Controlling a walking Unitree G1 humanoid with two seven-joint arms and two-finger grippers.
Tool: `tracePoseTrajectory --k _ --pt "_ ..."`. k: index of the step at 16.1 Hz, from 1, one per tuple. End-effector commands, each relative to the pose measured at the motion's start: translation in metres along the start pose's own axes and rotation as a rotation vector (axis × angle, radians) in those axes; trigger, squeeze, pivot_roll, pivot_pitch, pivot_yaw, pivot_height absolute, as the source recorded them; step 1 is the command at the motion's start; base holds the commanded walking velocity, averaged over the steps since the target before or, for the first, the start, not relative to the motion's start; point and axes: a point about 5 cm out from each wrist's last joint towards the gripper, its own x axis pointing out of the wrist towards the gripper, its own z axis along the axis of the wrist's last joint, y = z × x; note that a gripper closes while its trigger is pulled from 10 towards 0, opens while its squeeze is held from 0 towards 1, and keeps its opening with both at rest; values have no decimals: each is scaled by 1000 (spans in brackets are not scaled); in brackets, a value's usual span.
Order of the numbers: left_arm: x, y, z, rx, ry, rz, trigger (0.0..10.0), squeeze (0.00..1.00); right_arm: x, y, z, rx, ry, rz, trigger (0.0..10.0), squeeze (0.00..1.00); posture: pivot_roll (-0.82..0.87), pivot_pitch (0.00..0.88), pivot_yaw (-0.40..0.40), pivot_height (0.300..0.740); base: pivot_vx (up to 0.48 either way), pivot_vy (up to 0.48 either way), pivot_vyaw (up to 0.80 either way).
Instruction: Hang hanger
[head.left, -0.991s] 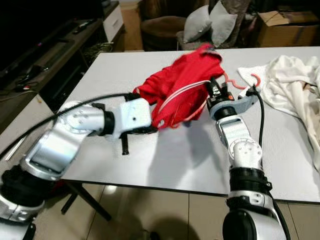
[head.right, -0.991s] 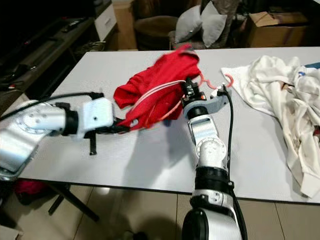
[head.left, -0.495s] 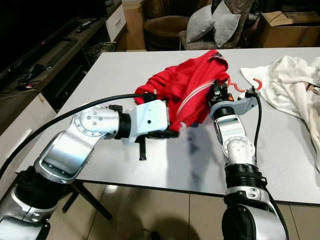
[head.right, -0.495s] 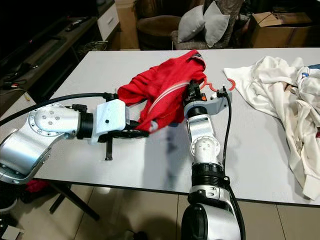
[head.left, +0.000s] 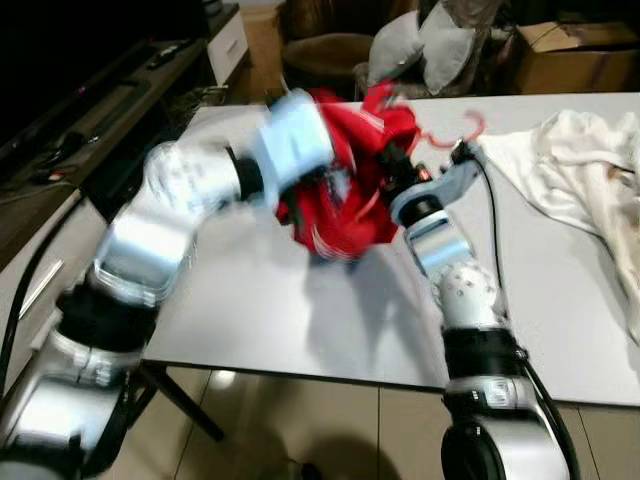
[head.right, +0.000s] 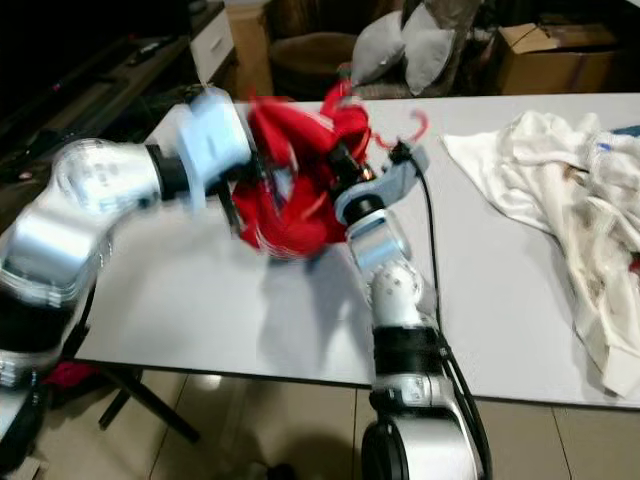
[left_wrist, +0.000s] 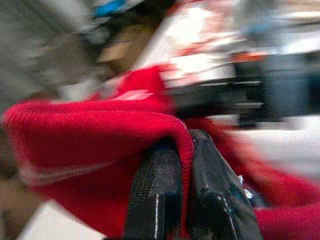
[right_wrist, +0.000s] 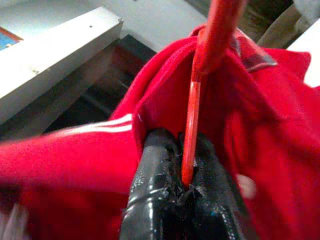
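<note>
A: Where is the hanger (right_wrist: 196, 95) at this moment?

B: It is in the upper middle of the frame, above the white counter (head.left: 300, 300). The right claw (right_wrist: 184, 187) has its 2 black fingers pressed together on the red stem of the hanger. The hook (head.left: 470, 125) stands out just above that wrist.

A: And the red garment (head.left: 345, 190)?

B: It hangs bunched over the hanger, between the 2 arms, lifted from the counter. The left claw (left_wrist: 182, 200) pinches a thick folded edge of the cloth between its fingers. The left arm is blurred in the head views, so I cannot say its pose exactly.

A: Which step is this, in your opinion?

B: I think the garment is being fitted on the hanger, so the hanging itself is not yet done. No rail or hook for hanging is visible.

A: What does the next move need?

B: Probably the left claw must pull the cloth over the hanger's shoulder while the right one keeps the stem firm. The white clothes (head.left: 570, 160) at the right of the frame lie well apart and do not disturb.
</note>
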Motion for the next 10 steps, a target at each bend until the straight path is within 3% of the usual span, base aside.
tracePoseTrajectory --k 1,4,8,10 --pt "-6 19 5 27 -16 120 0 0 -7 1 -18 49 58 -4 10000 0 -28 0 161 740 0 0 0" --pt "-12 54 4 132 21 315 0 0 -27 3 -13 42 105 12 10000 0 -49 0 171 740 0 0 0" --pt "-18 81 15 182 -12 430 0 0 -50 9 -19 4 196 58 10000 0 -65 0 174 740 0 0 0" --pt "-12 65 12 148 -40 306 392 0 -56 13 -16 -6 197 71 10000 0 -84 0 187 740 0 0 0"
